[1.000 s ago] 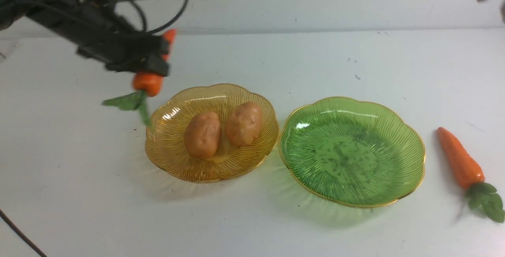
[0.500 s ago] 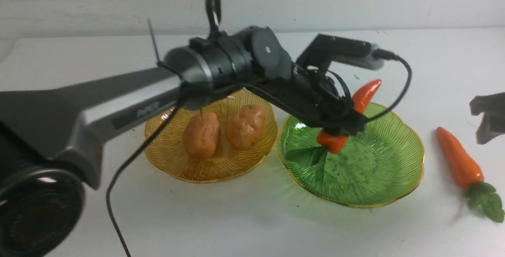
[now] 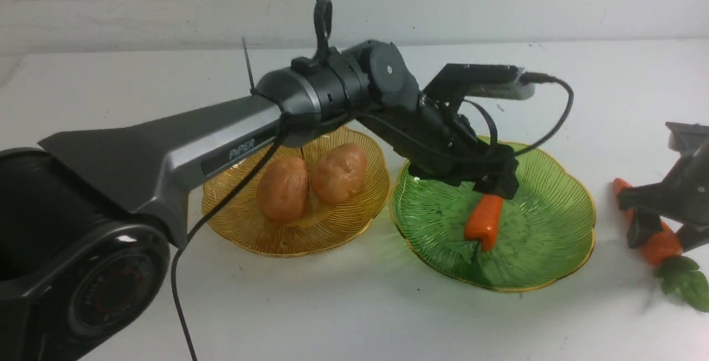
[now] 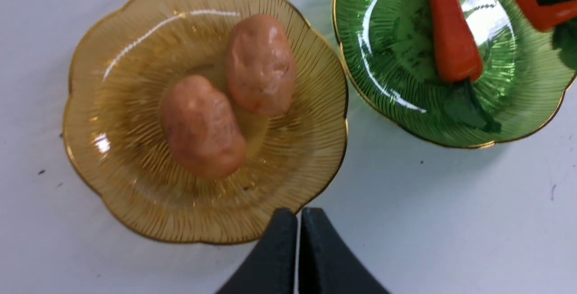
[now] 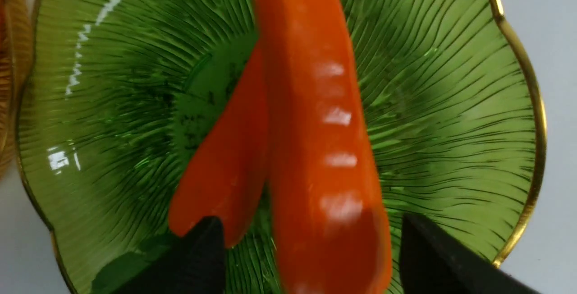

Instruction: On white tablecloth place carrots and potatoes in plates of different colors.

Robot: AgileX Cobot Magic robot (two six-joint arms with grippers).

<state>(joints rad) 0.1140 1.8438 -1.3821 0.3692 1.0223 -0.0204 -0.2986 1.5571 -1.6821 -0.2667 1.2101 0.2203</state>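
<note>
Front: left gripper [image 3: 496,184] over the green plate [image 3: 554,206], first carrot [image 3: 484,222] poking out under it into that plate, grip unreadable here. Amber plate [image 3: 238,228] just beside the green plate, both potatoes [image 3: 282,189] in it. Right gripper [image 3: 664,232] on the second carrot [image 3: 662,247], on the white tablecloth [image 3: 332,305] just beside the green plate

Left wrist: left fingers [image 4: 279,249] clenched, nothing between. One carrot lies in the green plate

Right wrist: right fingers [image 5: 198,258] spread wide, released, a carrot between them over the green plate, another lying in it
</note>
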